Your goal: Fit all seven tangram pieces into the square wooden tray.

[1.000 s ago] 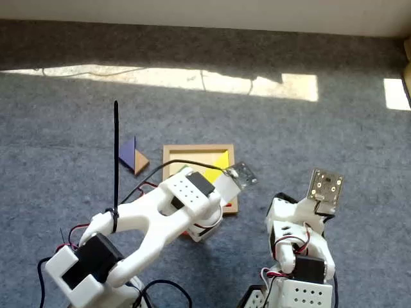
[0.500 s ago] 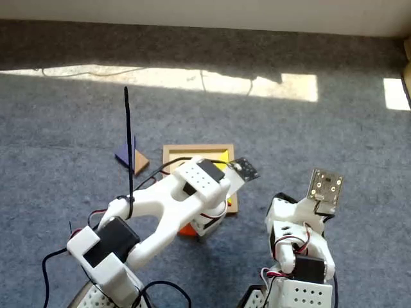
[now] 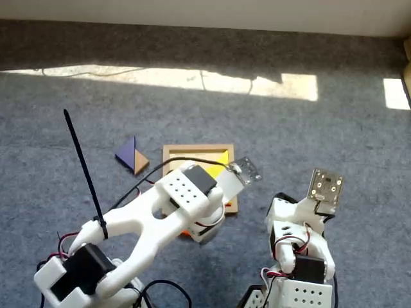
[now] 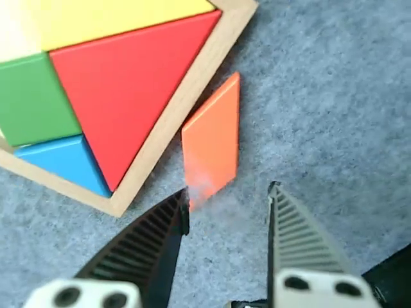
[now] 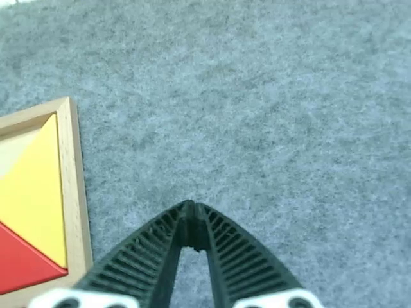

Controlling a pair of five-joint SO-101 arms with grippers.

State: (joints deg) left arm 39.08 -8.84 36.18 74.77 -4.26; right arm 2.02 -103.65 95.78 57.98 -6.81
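Left hand (image 4: 228, 190) is part open, tips either side of the orange parallelogram's (image 4: 212, 141) near end. Piece lies flat on carpet just beside the wooden tray (image 4: 191, 96) rim, not in yet. Over the last sec the arm's risen a little and the hand's held above it, prob lining up the pick. Right hand (image 5: 191, 224) pressed together, off to the tray's side.

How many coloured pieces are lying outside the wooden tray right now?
3. An orange parallelogram lies beside the tray, ahead of the left gripper; a purple triangle and a tan triangle lie together, left of the tray in the high view. The left arm may hide more.
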